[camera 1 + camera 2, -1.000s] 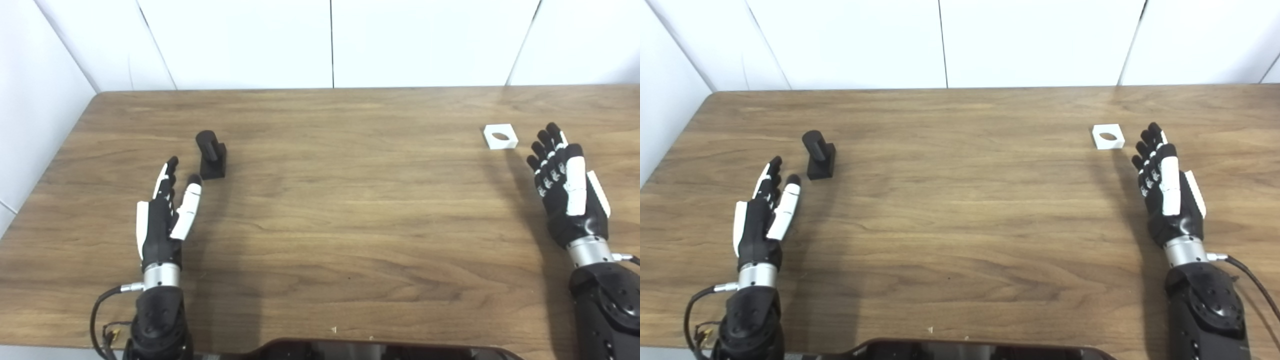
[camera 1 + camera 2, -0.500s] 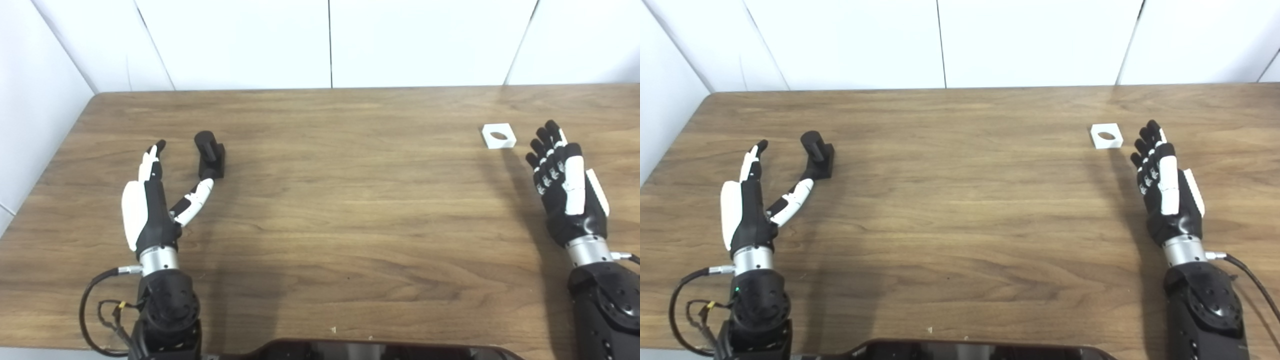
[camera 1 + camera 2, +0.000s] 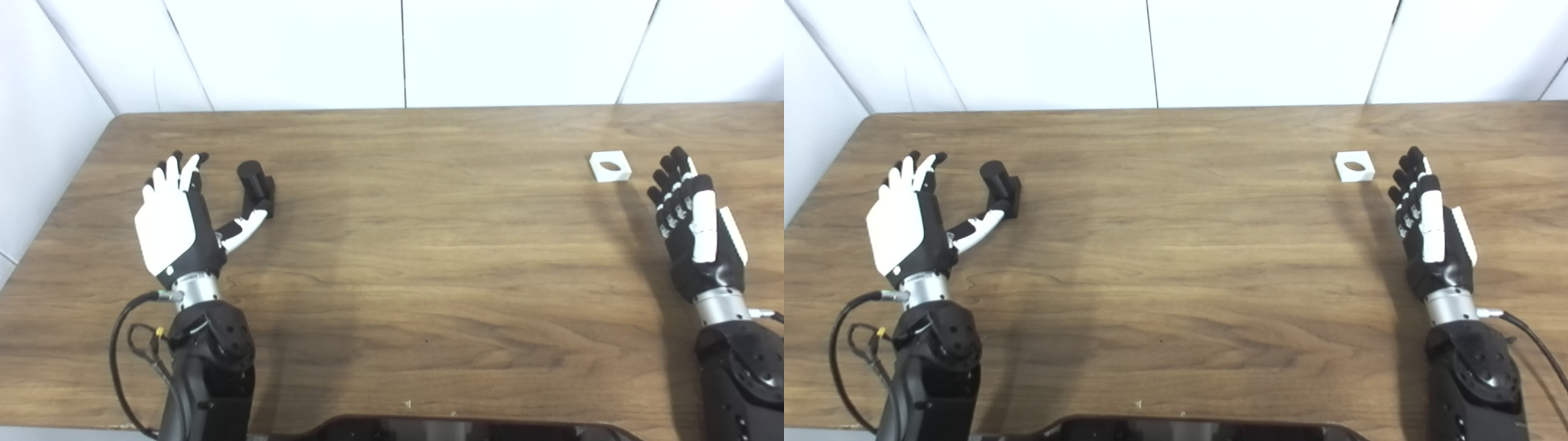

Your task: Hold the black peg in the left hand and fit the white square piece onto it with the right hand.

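Lying beside left hand [image 3: 174, 229]: black peg [image 3: 257, 190]

On the wooden table [image 3: 1176, 257], the left robot hand [image 3: 906, 223] hovers spread with its white back up, its thumb reaching right to just beside the black peg [image 3: 1001, 187], which stands upright on its base at the left. At the far right lies the white square piece [image 3: 1355, 166] with its round hole up. Just near and right of it, the right robot hand [image 3: 1427, 226] is edge-on, fingers extended and holding nothing.
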Controlling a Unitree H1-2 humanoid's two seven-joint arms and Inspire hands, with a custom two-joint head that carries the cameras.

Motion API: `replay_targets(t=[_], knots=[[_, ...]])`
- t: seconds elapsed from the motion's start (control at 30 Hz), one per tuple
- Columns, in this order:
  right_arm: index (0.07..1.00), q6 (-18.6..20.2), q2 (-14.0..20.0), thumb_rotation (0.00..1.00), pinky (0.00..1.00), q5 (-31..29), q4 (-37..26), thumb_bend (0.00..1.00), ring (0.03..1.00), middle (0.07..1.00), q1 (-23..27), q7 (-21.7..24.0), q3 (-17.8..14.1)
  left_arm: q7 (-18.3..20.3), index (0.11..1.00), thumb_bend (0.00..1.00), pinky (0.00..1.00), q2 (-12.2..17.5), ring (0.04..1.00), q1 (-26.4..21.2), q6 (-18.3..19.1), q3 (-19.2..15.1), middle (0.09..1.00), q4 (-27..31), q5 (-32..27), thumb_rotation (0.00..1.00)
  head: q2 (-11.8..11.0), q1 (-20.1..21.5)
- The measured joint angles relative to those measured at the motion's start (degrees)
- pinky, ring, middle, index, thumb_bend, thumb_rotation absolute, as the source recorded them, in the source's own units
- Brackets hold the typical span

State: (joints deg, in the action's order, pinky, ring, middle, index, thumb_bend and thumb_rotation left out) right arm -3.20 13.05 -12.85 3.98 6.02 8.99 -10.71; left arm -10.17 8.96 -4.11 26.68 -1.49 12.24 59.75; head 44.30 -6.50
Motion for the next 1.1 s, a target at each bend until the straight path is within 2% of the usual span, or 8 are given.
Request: replay_targets(t=[0.17, 0.33, 0.47, 0.63, 0.83, 1.1], knots=[[1.0, -0.1, 0.0, 1.0, 1.0, 0.0, 0.0, 0.51, 1.0, 1.0, 0.0, 0.0, 0.0, 3.7, 0.755, 0.75, 1.0, 0.0, 1.0, -1.5, 0.1, -0.1, 1.0, -2.3, 6.1, 0.45, -0.4, 0.1], [1.0, -0.1, -0.1, 1.0, 1.0, 0.1, 0.1, 0.53, 1.0, 1.0, 0.1, -0.1, 0.0, 5.7, 0.743, 0.77, 1.0, 0.2, 1.0, -2.9, 0.1, -0.3, 0.994, -4.3, 9.6, 0.41, -0.6, 0.1], [1.0, -0.1, -0.1, 1.0, 1.0, 0.1, 0.2, 0.54, 1.0, 1.0, 0.1, -0.1, 0.0, 8.1, 0.746, 0.77, 1.0, 0.4, 1.0, -4.7, 0.1, -0.8, 0.995, -6.7, 12.2, 0.45, -0.8, 0.1], [1.0, -0.1, -0.2, 1.0, 1.0, 0.2, 0.2, 0.57, 1.0, 1.0, 0.2, -0.1, 0.0, 10.5, 0.753, 0.77, 1.0, 0.3, 1.0, -6.9, 0.1, -1.3, 0.994, -8.2, 13.9, 0.49, -1.0, 0.3], [1.0, -0.1, -0.2, 1.0, 1.0, 0.2, 0.2, 0.55, 1.0, 1.0, 0.2, -0.1, 0.0, 11.9, 0.764, 0.77, 1.0, 0.3, 1.0, -8.4, 0.1, -1.4, 0.979, -9.5, 15.0, 0.55, -1.3, 0.3], [1.0, -0.3, -0.2, 1.0, 1.0, 0.2, 0.5, 0.57, 1.0, 1.0, 0.3, 0.0, 0.0, 13.8, 0.777, 0.75, 1.0, -0.1, 1.0, -9.9, 0.1, -2.2, 0.976, -12.5, 16.1, 0.57, -1.4, 0.3]])
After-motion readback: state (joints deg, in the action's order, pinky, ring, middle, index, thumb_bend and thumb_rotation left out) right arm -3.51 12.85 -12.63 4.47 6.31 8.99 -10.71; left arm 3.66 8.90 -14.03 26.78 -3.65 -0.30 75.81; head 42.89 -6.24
